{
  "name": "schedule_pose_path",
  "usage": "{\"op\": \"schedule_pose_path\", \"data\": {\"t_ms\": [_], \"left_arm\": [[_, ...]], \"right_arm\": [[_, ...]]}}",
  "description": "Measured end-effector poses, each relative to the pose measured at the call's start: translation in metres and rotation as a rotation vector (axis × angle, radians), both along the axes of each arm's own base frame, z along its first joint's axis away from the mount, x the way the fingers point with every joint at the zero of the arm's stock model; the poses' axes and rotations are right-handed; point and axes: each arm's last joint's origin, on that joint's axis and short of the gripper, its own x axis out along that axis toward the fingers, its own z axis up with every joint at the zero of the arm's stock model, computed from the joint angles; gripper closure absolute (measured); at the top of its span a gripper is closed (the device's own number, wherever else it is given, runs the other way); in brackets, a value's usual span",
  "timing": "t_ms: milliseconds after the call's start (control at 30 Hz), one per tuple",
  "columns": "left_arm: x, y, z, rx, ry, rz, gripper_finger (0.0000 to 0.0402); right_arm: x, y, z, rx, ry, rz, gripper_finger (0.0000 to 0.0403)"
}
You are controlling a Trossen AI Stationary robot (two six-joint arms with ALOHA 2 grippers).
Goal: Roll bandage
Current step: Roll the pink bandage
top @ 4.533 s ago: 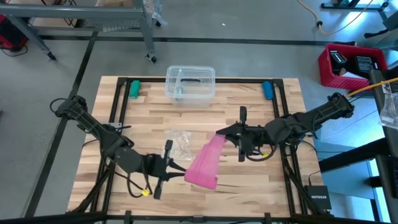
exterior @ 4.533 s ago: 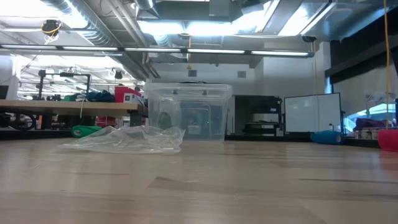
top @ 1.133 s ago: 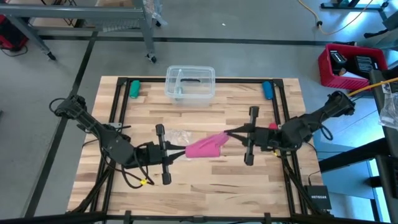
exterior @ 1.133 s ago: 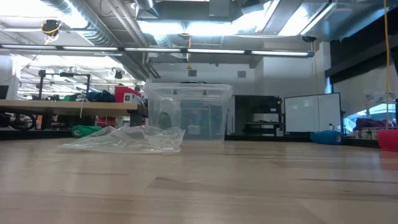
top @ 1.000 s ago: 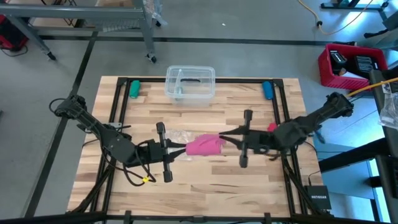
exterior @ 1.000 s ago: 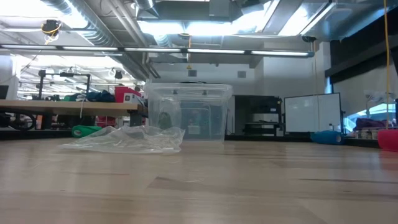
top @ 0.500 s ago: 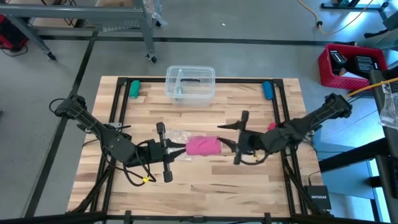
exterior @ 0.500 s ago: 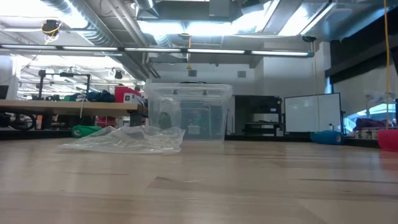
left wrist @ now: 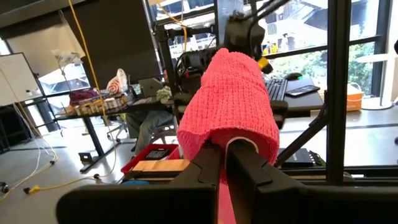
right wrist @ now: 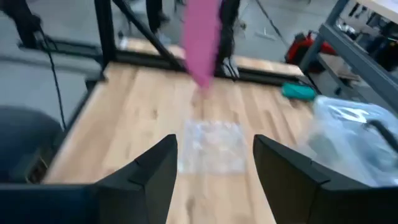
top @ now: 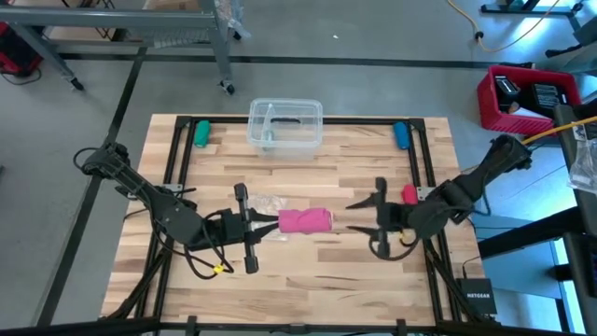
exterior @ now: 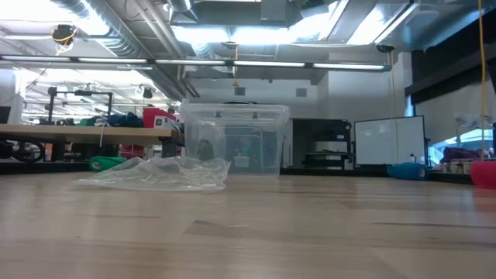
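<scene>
The pink bandage is a short, thick folded bundle over the middle of the table. My left gripper is shut on its left end. In the left wrist view the bandage stands out past the shut fingers. My right gripper is open and empty, a short way to the right of the bandage. In the right wrist view its fingers stand wide apart, with the bandage farther off. The low view shows neither gripper nor the bandage. My left gripper pinches the bandage's left end between its two fingers, with several layers bunched over the fingertips. The fingers come level from the table's left and lie along the bundle. The bundle sticks out level past them toward the right gripper.
A crumpled clear wrapper lies just beyond the bandage. A clear plastic box stands at the far edge, with a green object and a blue one at the far corners. A small red object lies by the right arm.
My right gripper carried the bandage's free end toward the left gripper, so the stretched strip folded into a short bundle. It then let go and drew back toward the table's right edge, open. My left gripper kept its hold.
</scene>
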Motion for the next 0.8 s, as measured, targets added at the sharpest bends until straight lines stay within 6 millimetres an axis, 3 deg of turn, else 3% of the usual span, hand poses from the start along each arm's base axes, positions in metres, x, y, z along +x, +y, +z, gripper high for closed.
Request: {"op": "schedule_pose_path", "data": {"t_ms": [133,333,567,800], "left_arm": [[0.0,0.0,0.0,0.002,0.002,0.001,0.0398],[0.0,0.0,-0.001,0.009,0.008,0.001,0.0398],[0.0,0.0,-0.002,0.02,0.019,0.001,0.0398],[0.0,0.0,-0.002,0.018,0.018,0.001,0.0398]], "right_arm": [[0.013,0.008,-0.012,0.043,-0.098,0.001,0.019],[0.03,0.005,-0.01,0.013,-0.22,-0.066,0.019],[0.052,0.002,-0.015,0.067,-0.236,0.054,0.019],[0.066,0.002,-0.023,0.021,-0.248,0.061,0.0192]]}}
